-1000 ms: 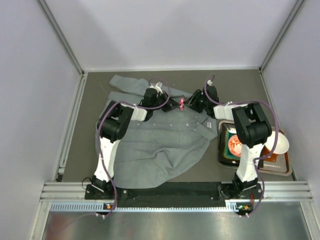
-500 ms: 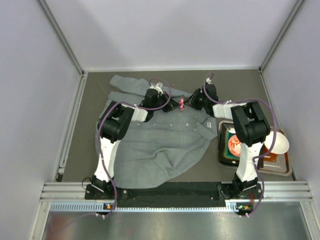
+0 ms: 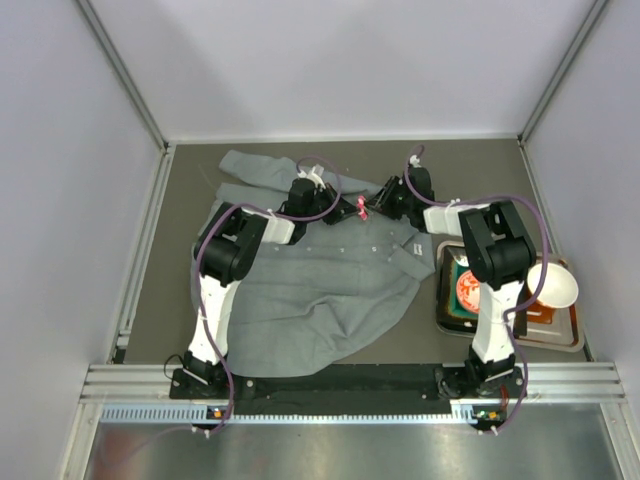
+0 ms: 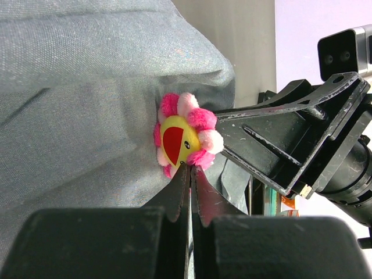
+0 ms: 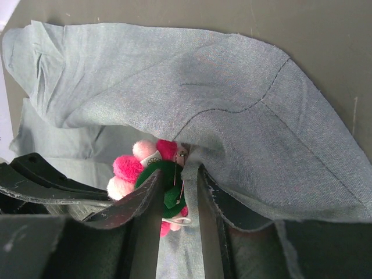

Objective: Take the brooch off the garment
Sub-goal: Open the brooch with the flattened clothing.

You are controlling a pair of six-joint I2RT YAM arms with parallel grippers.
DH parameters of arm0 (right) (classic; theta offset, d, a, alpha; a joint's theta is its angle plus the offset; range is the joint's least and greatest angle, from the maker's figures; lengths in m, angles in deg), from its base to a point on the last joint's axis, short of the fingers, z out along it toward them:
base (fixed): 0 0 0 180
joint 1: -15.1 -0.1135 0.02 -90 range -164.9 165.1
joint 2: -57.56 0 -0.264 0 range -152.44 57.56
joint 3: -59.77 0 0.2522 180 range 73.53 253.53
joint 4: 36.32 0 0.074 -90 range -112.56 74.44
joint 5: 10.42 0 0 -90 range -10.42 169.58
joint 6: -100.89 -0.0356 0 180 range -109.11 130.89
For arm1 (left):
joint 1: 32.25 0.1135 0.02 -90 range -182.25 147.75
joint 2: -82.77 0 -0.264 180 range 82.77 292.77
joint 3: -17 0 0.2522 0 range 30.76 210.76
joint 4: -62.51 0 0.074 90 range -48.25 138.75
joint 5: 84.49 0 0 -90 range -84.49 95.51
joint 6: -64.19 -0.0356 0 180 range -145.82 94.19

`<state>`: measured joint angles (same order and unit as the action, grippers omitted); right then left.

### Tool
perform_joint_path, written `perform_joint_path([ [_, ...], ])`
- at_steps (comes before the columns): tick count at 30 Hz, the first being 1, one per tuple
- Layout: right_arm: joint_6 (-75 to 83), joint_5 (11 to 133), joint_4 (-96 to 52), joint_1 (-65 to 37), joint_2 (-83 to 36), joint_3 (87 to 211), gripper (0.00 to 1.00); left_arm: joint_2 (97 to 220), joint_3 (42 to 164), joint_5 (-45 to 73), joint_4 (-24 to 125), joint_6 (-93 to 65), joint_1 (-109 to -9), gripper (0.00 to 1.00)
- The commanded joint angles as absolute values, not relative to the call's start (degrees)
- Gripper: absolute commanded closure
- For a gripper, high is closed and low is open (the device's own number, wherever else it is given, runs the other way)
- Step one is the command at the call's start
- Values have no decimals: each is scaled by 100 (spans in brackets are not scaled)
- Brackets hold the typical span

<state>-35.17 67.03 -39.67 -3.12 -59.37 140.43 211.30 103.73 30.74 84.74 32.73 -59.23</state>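
End effector, right: the right gripper (image 5: 176, 171) has its jaws part-closed on the brooch (image 4: 183, 136). The green backing and pin wire sit between them, with a fold of cloth against one jaw.
End effector, left: the left gripper (image 4: 189, 170) is closed tight. In the left wrist view its tips meet at the brooch's 6 o'clock edge, against the cloth. Whether a pinch of cloth lies between them cannot be told.
Change: a moment ago the right jaws stood wider; they have drawn in and are still closing. In the top view the right wrist has edged slightly toward 9 o'clock. The left arm and the brooch have hardly shifted.
Meaning for task: as judged, the right gripper is still taking its hold while the left steadies the cloth. The brooch is not yet off; drawing it free is the step that remains.
Brooch position: on a raised fold of the garment (image 5: 232, 87), near its far edge. In the top view the left gripper is at its 9 o'clock and the right gripper at its 3 o'clock, both touching it or just beside it.
Brooch facing: it stands on edge, with the yellow face toward 9 o'clock and the green back toward 3 o'clock.
Long axis: the flower is near round, with no marked long axis in its plane. The face-to-back axis runs 9 to 3 o'clock. The pin wire runs about 12 to 6 o'clock in the right wrist view.
Garment: spread rumpled on the table (image 3: 480, 170), mostly toward 6 o'clock of the brooch.
Surroundings: the tray (image 3: 570, 345) lies at 4 o'clock of the brooch, well apart.
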Motion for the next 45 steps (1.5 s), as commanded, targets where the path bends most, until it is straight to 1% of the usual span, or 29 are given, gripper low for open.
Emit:
perform_joint_path([
  [1,-3446,6500,-4172,-459,-6048,14376,71,21118,10301,2924,8118,3044,-5949,100],
  [8,-3411,6377,-4260,-468,-6136,14429,76,21100,10327,2906,8039,2982,-5950,100],
  [24,-3455,6078,-4462,-476,-6180,14376,80,21171,10354,2862,7960,2903,-5958,100],
  [25,-3455,6078,-4497,-468,-6171,14376,83,21171,10354,2862,7969,2903,-5958,100],
  [28,-3420,6069,-4515,-476,-6171,14350,87,21188,10371,2862,7951,2894,-5976,100],
  [33,-3341,6130,-4480,-476,-6127,14314,91,21197,10459,2845,7872,2842,-5976,100],
  [37,-3323,6165,-4506,-476,-6101,14262,100,21162,10538,2783,7723,2719,-5993,100],
  [45,-3148,6412,-4735,-476,-5838,13998,100,21100,10442,2678,7653,2666,-6002,100],
])
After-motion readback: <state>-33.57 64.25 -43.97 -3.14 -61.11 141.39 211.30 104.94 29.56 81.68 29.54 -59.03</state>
